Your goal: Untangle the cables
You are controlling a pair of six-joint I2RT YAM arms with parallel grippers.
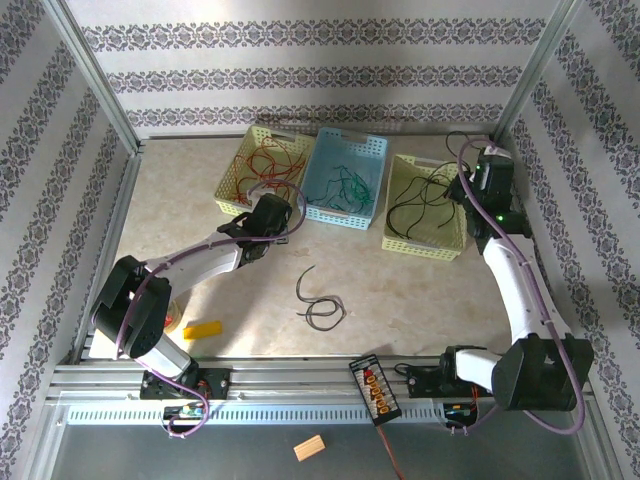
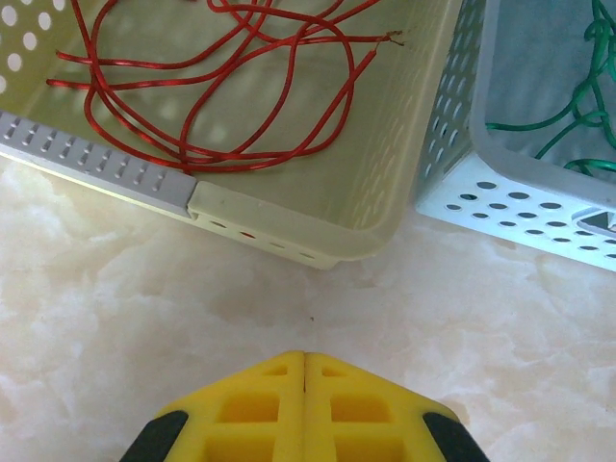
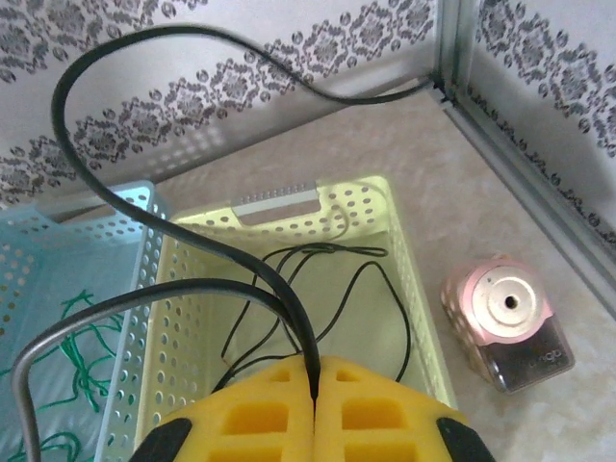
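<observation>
So the right gripper (image 3: 316, 380) is pinching a black cable (image 3: 192, 31) tight, the strand arcing up and away from the jaws, its basket (image 3: 419, 289) lying just below and ahead. The left gripper (image 2: 304, 371) is sitting closed on nothing. It's the nearer arm to the loose black cable (image 1: 300, 285) lying coiled on the table.

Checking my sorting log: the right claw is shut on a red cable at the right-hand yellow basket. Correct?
No. The right claw is shut on a black cable, not red, at the right-hand yellow basket; the right wrist view shows it.
</observation>
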